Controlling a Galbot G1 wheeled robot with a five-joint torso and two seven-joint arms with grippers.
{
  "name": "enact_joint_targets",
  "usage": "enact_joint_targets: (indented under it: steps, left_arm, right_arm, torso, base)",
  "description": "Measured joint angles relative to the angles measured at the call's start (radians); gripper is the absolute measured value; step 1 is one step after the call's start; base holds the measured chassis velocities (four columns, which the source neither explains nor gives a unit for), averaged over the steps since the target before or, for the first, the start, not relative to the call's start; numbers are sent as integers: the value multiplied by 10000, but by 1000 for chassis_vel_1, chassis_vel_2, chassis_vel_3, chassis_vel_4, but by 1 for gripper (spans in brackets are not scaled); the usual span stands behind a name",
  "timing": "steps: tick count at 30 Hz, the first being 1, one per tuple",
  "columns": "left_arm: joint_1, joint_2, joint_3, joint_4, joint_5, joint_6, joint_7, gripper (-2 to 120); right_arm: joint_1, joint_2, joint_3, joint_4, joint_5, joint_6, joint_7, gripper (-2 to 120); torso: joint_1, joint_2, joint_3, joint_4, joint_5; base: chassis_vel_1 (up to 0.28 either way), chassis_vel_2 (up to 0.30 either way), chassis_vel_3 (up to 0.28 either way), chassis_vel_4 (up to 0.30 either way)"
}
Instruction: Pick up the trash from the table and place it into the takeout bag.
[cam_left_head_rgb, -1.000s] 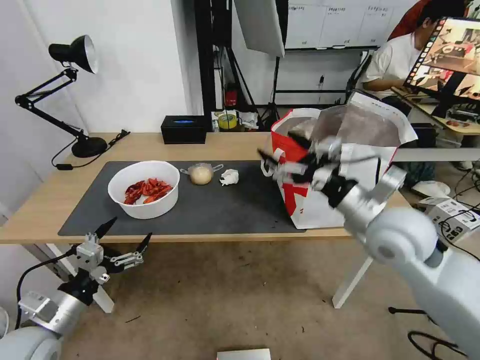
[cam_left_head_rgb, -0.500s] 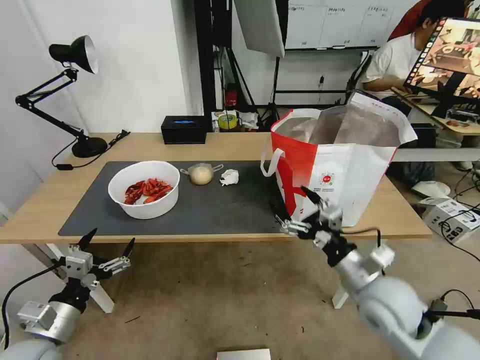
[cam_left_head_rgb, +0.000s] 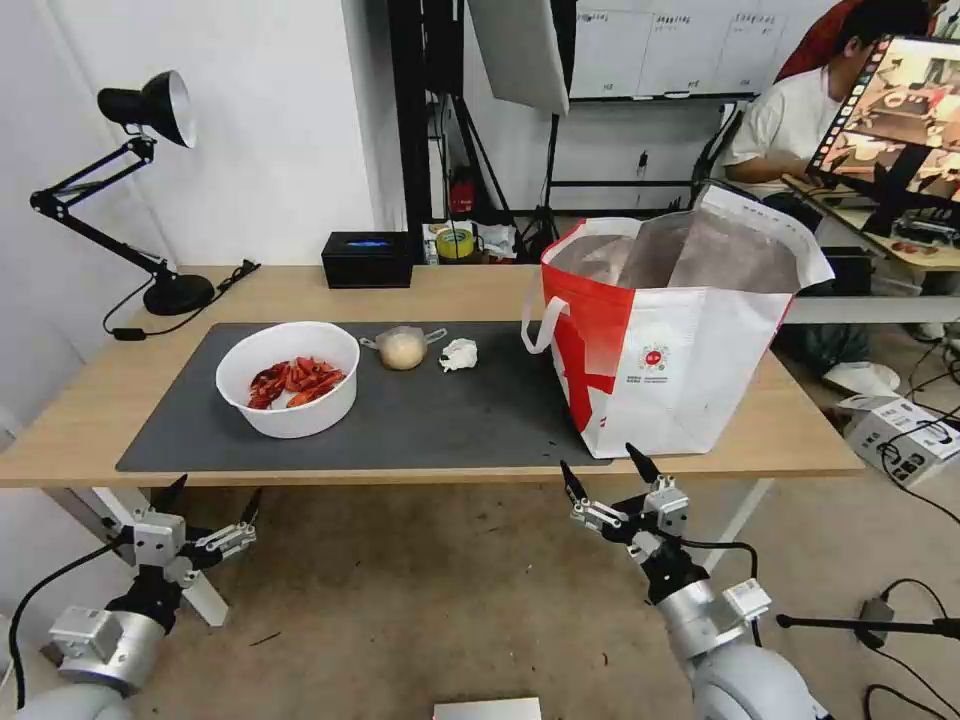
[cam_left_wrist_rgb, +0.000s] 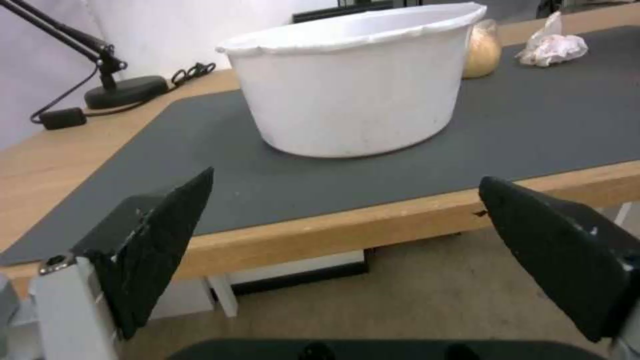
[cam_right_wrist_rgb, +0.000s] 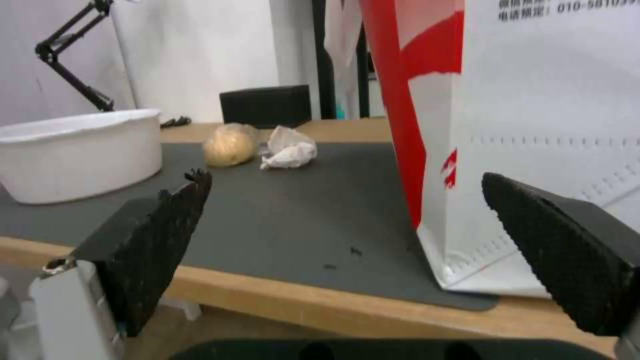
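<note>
Both grippers wide open, empty, below table (cam_left_head_rgb: 90, 400) edge: left gripper (cam_left_head_rgb: 210, 500) 7 o'clock, right gripper (cam_left_head_rgb: 607, 478) 5 o'clock, under takeout bag (cam_left_head_rgb: 680, 370).

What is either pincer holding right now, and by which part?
Nothing. The left pincer and right pincer both hang open and empty below the table edge.

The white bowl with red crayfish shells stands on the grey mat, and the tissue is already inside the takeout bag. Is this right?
Not quite: the head view shows the tissue on the grey mat, beside the bagged beige ball, not inside the takeout bag. The white bowl does stand on the mat.
</note>
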Motion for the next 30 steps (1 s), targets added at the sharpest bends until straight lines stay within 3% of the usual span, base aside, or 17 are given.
enact_joint_targets:
  steps: [19,27,30]
  left_arm:
    - [8,-57,55,30,23,-12,79,100]
    - [18,-59,48,-1,22,-50,86,100]
    - [2,-83,74,-5,19,-64,97,100]
  right_arm:
    - [562,244,-703,-345,-402,-43,110,100]
    - [1815,-120,-1692,-188,116,-700,116,100]
    - [2780,-459,-2509,-215,569,-1104,15,100]
  torso:
    - [0,0,1,-1,1]
    - [1,-2,1,0,1]
    - [1,-1,0,0,0]
  base:
    - [0,0,0,0]
    - [0,0,0,0]
    - [0,0,0,0]
